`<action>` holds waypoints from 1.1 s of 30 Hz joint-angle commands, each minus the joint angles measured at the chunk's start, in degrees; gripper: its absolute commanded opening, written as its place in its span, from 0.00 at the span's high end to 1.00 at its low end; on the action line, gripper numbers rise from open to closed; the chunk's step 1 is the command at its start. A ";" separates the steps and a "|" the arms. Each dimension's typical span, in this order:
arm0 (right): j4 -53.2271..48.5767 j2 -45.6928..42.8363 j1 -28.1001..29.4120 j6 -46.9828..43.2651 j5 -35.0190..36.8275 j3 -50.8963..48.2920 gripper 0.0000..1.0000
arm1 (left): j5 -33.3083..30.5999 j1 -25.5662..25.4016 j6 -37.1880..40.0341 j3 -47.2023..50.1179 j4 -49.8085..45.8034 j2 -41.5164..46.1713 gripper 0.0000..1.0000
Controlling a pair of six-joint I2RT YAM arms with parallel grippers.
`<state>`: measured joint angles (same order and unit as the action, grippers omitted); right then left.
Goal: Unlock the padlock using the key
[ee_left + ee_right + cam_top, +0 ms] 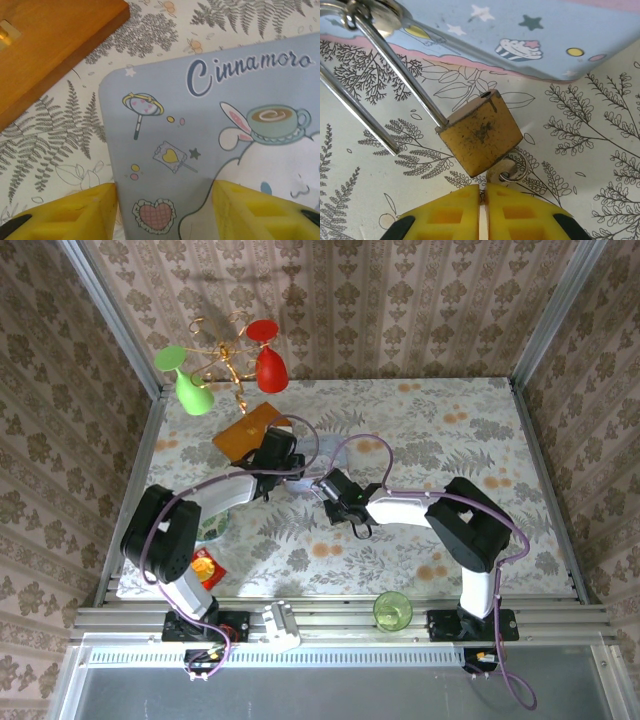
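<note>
At desk (580,150) centre, against near edge of pale blue tin (530,30): padlock (480,132), brass body flat on the cloth, shackle (400,70) threaded through tin's hasp (370,15), so tethered there, not free to slide off. One shackle leg seated in body, other leg ending bare beside it, socket hole exposed on top; reads as sprung open, judgement only. Key (496,174) stuck into body's near face, small ring (512,170) dangling off it. Right end effector (481,192) just short of key's head, fingers nearly meeting, thin pale strip of cloth showing between; key not held. Left end effector (164,192) released, fingers spread over tin's corner, one beside the edge, one above the lid; likely bracing tin against any tug, actual contact not tellable. Count: 1 padlock, 1 key, 1 ring, 1 tin, 1 wooden board (50,45) just beyond tin, 2 end effectors, 1 green cup (392,610) at near rail, 1 orange-yellow packet (205,566) by left base.
</note>
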<state>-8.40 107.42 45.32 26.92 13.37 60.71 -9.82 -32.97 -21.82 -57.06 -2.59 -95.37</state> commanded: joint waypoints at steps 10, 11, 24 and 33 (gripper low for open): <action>2.95 -11.29 -9.83 -7.92 -23.02 -7.57 0.44 | 5.50 2.21 2.70 -0.72 -3.74 7.26 0.42; 4.19 -11.38 -11.21 -8.65 -26.40 -7.57 0.44 | 5.82 2.25 2.69 -0.85 -3.47 6.84 0.42; 0.20 -0.13 -10.75 -18.13 -22.56 2.84 0.47 | 3.70 3.18 4.07 -1.32 -2.82 1.87 0.41; 5.33 1.45 -8.99 -16.55 -21.16 1.44 0.45 | 3.95 3.79 2.53 0.94 -0.28 1.31 0.38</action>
<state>-4.03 107.46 35.51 10.61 -9.13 62.11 -5.78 -29.61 -19.22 -57.21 -4.08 -93.17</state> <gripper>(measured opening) 0.556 0.614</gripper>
